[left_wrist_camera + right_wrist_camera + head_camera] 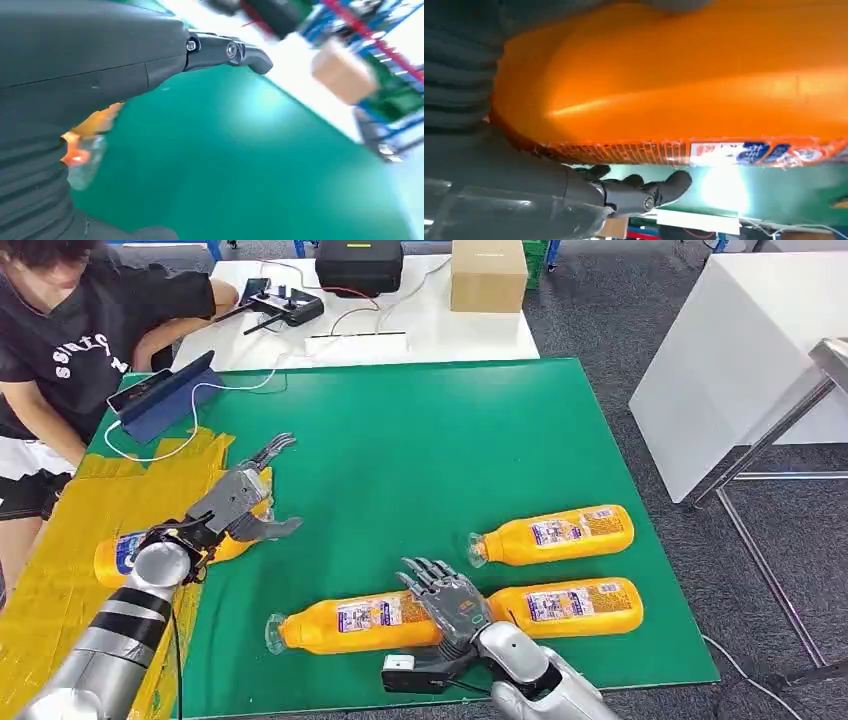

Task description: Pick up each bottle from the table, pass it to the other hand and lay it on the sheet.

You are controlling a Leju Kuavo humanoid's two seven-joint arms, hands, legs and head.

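Bottle (350, 625) lies crosswise, cap toward robot's left; right hand (452, 600) spread atop; left hand (243, 502) spread, empty.

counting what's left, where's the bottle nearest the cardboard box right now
In the head view the bottle lies on the green mat's right side, just beyond another bottle, untouched by either hand.

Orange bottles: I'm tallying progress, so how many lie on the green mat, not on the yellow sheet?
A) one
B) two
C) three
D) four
C: three orange bottles lie on the green mat, one upper right, one lower right and one under the right hand; a fourth lies on the yellow sheet.
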